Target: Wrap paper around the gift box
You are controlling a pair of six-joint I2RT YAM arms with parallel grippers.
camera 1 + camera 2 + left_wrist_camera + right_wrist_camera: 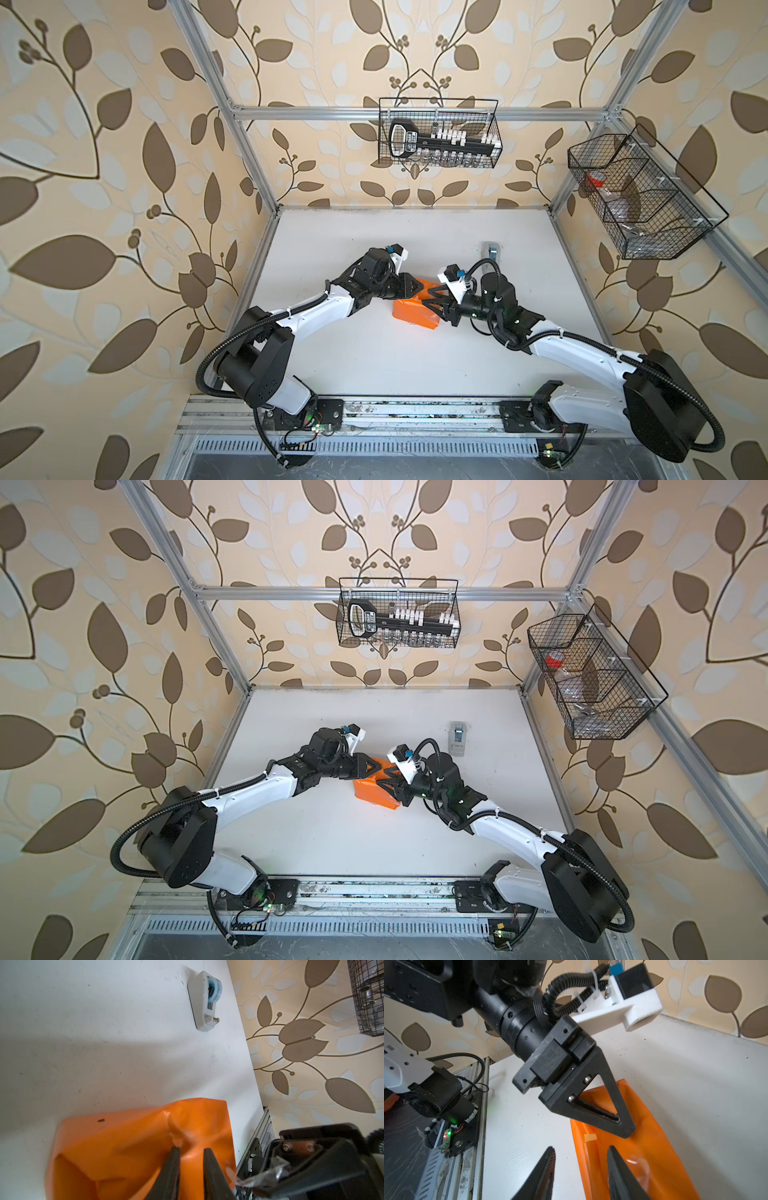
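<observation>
On counter (374,353), mid: box hidden in paper (409,316); parcel's long axis ran from L pincer (191,1149) to R pincer (581,1148). L: jaws near-shut, tips on paper, grip unclear. R: jaws apart, straddling parcel edge.

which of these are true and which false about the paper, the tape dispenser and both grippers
1. The paper is bundled up, not lying flat. True.
2. The tape dispenser stands on the paper. False: it sits on the bare table, apart from the paper.
3. The left gripper has its tips at the paper. True.
4. The right gripper is shut tight. False: its jaws stand clearly apart.
</observation>
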